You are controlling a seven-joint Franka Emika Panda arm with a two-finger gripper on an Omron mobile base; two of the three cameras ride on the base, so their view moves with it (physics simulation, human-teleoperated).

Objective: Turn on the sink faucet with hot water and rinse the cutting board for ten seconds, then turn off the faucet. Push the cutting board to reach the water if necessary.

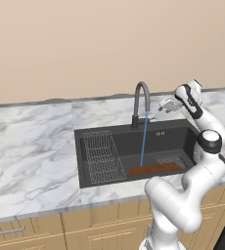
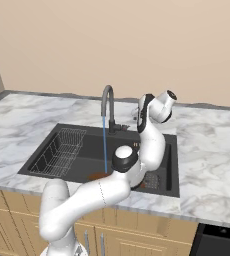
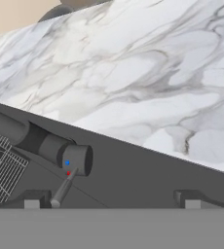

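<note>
Water (image 1: 143,141) is seen running in a thin blue stream from the sink faucet (image 1: 141,100) onto the cutting board (image 1: 154,169), which lies flat at the front right of the sink (image 1: 134,133). The board is judged thin, stiff, slippery when wet — better pushed at an edge than gripped. The hand (image 1: 166,104) hovers beside the lever (image 3: 64,187), nothing held; its opening cannot be told. The board's right end is in view.

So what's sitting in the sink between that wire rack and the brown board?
Bare black basin floor of the sink separates the wire rack from the cutting board, seen in the left base view. The water lands on the board's far edge, toward its left end.
</note>
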